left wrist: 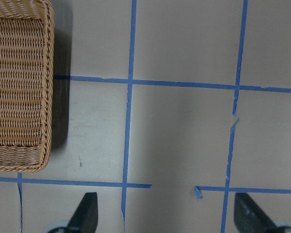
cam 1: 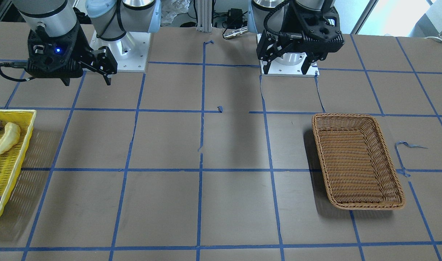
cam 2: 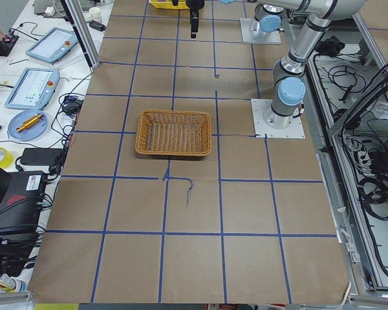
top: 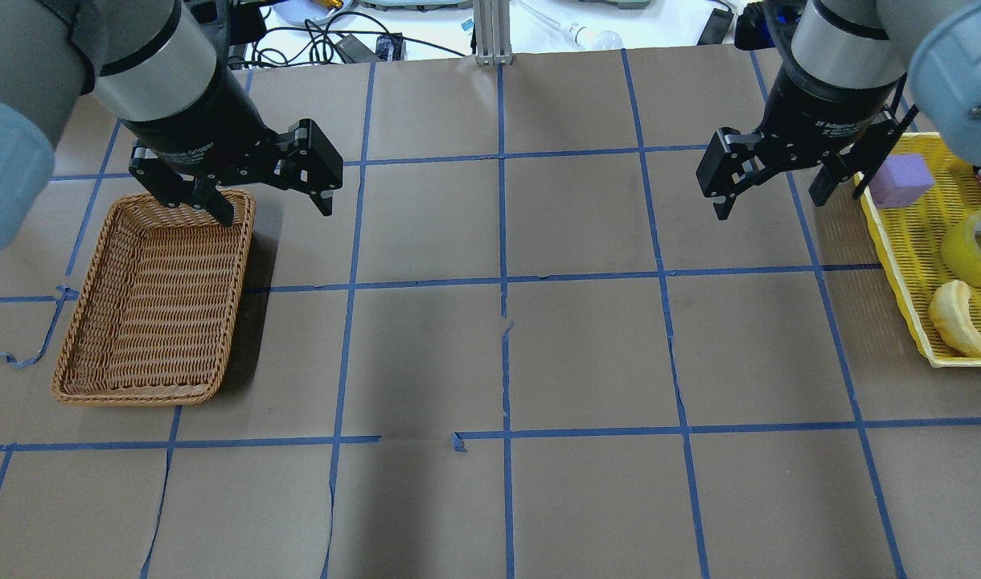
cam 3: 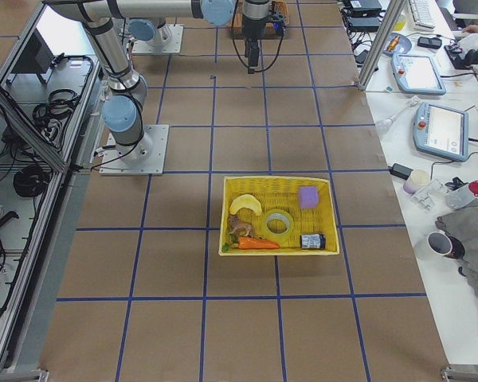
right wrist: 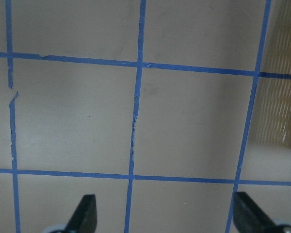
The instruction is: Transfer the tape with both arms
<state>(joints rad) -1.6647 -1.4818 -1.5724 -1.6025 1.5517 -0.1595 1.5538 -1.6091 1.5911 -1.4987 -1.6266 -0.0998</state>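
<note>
so the thick yellow roll of tape with the white core (top: 977,245) is lying flat inside the yellow plastic mesh basket (top: 896,269) out at the robot's right end of the brown paper-covered table (top: 587,346). it shares the basket with a pale yellow banana-shaped thing (top: 957,318) just beside it, a purple foam block (top: 900,178) in one corner, and an orange carrot (cam 3: 259,243) along the edge nearest the right-side camera. the right arm's black two-finger gripper (top: 768,201) hangs above the table just inboard of that basket, fingers spread wide and pointing down, holding nothing and not touching the tape. the left arm's black two-finger gripper (top: 276,211) is the same deal, jaws wide apart and gripping nothing, hovering over the table beside the brown woven wicker basket (top: 129,394), which sits on the robot's left side, well apart from the tape. both wrist cams show the two fingertips at the bottom edge, with brown paper, the blue tape grid lines (top: 502,281) and part of a basket at the side
</note>
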